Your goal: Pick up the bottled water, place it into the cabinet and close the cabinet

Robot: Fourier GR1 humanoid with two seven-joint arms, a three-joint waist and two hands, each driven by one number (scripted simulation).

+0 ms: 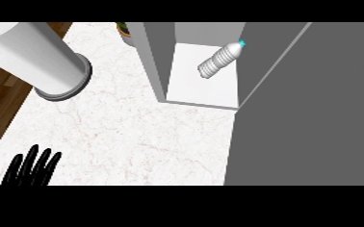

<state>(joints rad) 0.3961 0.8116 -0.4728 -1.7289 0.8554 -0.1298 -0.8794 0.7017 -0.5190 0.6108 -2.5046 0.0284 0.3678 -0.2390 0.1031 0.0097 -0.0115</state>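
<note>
The bottled water is lying inside the cabinet, well beyond the left hand's straight, slightly spread fingers.

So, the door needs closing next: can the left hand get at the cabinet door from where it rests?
Probably not easily. The left hand rests open at the lower left edge, while the cabinet door stands at the far right, across the bare counter. Nothing blocks it, but it is a long cross-body reach.

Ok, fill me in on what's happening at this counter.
The water bottle already lies inside the cabinet, on its white floor. Nothing is holding it. The grey cabinet door stands open at the right, so closing it remains. The left hand rests open at the lower left edge; the right hand is out of view.
</note>
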